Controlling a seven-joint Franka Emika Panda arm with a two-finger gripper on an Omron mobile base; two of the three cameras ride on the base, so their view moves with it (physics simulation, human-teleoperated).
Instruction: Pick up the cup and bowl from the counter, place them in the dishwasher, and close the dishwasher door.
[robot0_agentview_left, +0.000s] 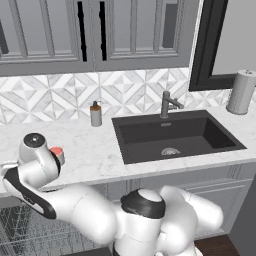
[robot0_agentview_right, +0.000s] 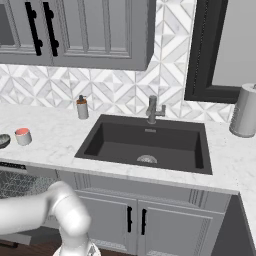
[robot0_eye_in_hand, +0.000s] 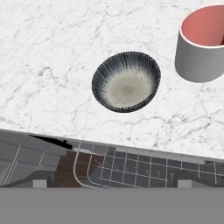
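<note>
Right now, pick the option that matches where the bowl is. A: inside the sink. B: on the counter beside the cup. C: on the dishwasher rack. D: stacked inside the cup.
B: in the hand view the bowl sits upright on the marble counter, apart from the cup, with the dishwasher racks below the counter edge.

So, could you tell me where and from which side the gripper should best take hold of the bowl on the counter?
Probably by the rim, coming straight down from above. The bowl sits upright and open on the counter, shallow and round, so one finger could go inside the dark rim and one outside. The side away from the cup looks safest, since it stands apart but near.
</note>
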